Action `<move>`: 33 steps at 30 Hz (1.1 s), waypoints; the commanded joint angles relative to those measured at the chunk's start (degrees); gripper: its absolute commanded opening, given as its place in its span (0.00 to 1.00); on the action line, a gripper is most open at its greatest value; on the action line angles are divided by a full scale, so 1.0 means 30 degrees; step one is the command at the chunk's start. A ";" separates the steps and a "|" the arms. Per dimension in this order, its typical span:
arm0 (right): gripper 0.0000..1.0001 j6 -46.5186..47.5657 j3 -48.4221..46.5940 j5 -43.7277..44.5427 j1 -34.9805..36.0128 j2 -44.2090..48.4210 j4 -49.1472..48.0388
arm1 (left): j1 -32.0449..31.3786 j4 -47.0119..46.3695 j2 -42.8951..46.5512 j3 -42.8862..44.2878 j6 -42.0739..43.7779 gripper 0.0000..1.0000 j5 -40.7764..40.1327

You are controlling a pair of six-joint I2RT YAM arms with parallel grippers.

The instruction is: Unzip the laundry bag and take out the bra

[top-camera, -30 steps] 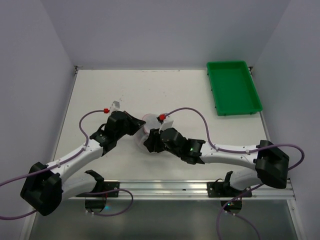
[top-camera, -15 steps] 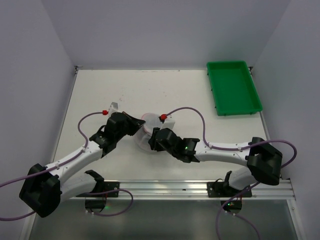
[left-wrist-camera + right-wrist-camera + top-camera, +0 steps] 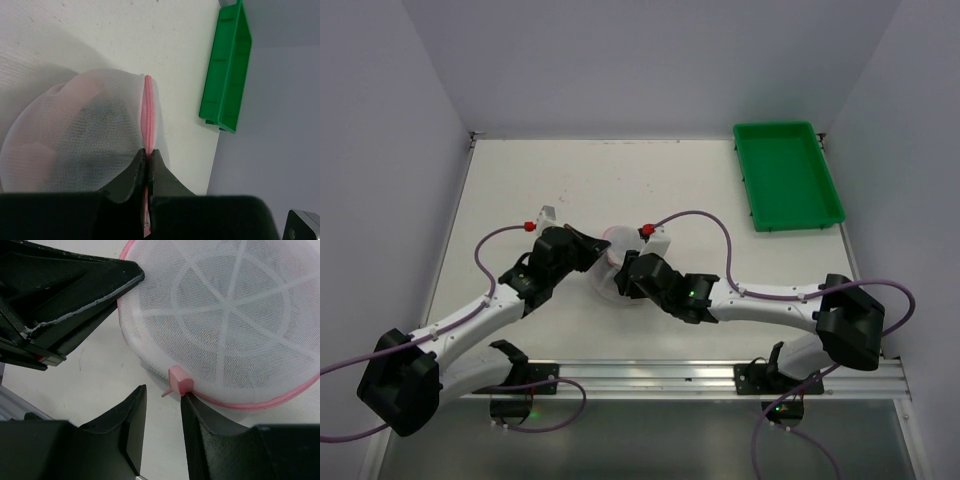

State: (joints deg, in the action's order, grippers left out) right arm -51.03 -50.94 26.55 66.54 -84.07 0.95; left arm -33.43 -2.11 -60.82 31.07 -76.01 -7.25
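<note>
The laundry bag is a round white mesh pouch with a pink zip rim, lying at mid-table between both grippers. In the left wrist view my left gripper is shut on the pink zip rim, and a dark shape shows through the mesh. In the right wrist view my right gripper is open. The pink zip pull cover sits just beyond its fingertips, touching the right finger. The bag's ribbed mesh dome fills that view. The bra itself is hidden inside.
A green rectangular tray stands at the back right of the table, also seen in the left wrist view. My left gripper's fingers show at the upper left of the right wrist view, against the bag's rim.
My right gripper has hardly moved, still against the bag's near side. My left gripper has stayed shut on the rim.
</note>
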 commanded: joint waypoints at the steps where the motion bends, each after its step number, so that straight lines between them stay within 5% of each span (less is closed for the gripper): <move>1: 0.35 -0.0511 -0.0862 0.1434 0.0084 0.0368 -0.0171 | -0.0107 -0.0937 0.0350 0.0015 -0.0299 0.00 -0.0720; 15: 0.22 -0.1273 -0.1478 0.2226 0.0055 -0.0071 0.0825 | -0.0253 -0.0908 0.0585 -0.0132 -0.0182 0.00 -0.0836; 24: 0.01 -0.2297 -0.1099 0.2402 -0.0150 0.0336 0.2378 | -0.0224 -0.0908 0.0907 -0.0103 0.0111 0.00 -0.1276; 31: 0.00 -0.3060 0.1566 0.2051 -0.0531 0.3087 0.2905 | -0.0253 -0.0937 0.0966 0.0014 0.0346 0.00 -0.1833; 33: 0.10 -0.3002 0.1482 0.1613 -0.0531 0.3443 0.3052 | -0.0253 -0.1054 0.0820 0.0073 0.0346 0.00 -0.1746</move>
State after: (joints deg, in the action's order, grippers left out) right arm -58.02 -46.76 30.26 65.17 -77.25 9.65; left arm -33.87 -2.13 -58.96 31.03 -75.83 -9.52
